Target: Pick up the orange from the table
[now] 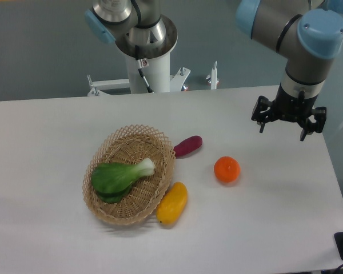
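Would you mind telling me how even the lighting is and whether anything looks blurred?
Fixed camera: soft, even light; faint shadows right of the orange and under the basket on the table; no strong glare; gripper and fruit look sharp.

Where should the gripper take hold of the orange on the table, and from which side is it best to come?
Probably from straight above, closing across the widest middle of the orange. It is round, so no side is better by shape, and it lies apart from the yellow fruit and the purple vegetable, leaving room for both fingers. The gripper hangs open, up and to the right of it over the table.
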